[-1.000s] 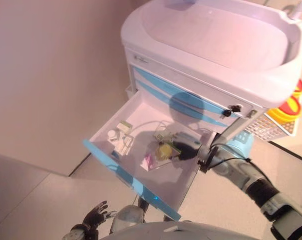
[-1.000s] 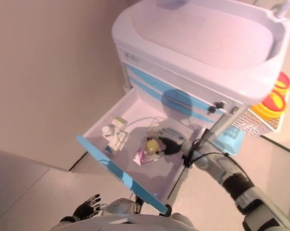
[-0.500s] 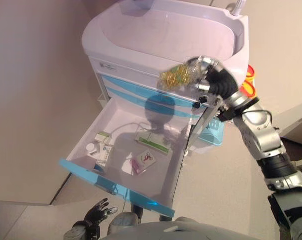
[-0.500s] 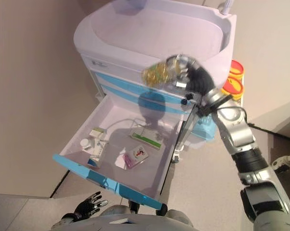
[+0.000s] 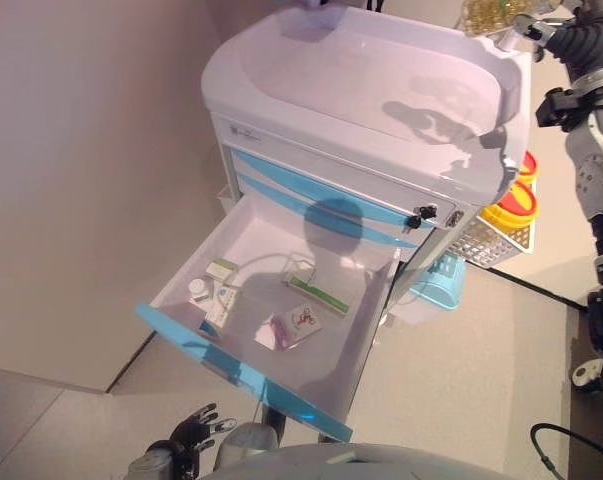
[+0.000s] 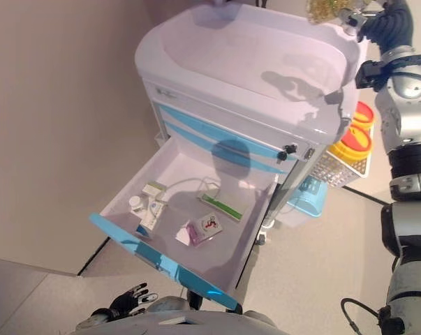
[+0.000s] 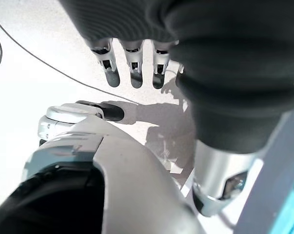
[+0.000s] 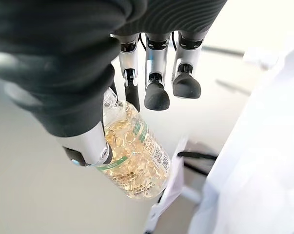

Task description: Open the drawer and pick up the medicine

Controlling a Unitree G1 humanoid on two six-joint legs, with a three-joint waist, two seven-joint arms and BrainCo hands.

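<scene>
The medicine is a clear bottle of yellow capsules (image 8: 132,161) with a green-edged label. My right hand (image 6: 373,17) is shut on the bottle (image 5: 489,12), high above the far right corner of the white cart's top (image 5: 381,80). The thumb and fingers (image 8: 155,73) curl round it. The cart's drawer (image 5: 243,376) with its blue front is pulled wide open below. Inside lie a green and white box (image 5: 321,297), a pink-marked packet (image 5: 297,324) and a small white bottle (image 5: 198,290). My left hand (image 5: 191,432) hangs open low down by the drawer's front, fingers (image 7: 132,63) straight.
Two shut blue-striped drawers (image 5: 321,200) sit above the open one. A wire basket with yellow and red containers (image 5: 511,205) hangs on the cart's right side, and a light blue bin (image 5: 436,278) sits below it. A beige wall runs along the left.
My right hand has lifted the capsule bottle out of the drawer, up past the cart's front to above its top. The camera has shifted too.
</scene>
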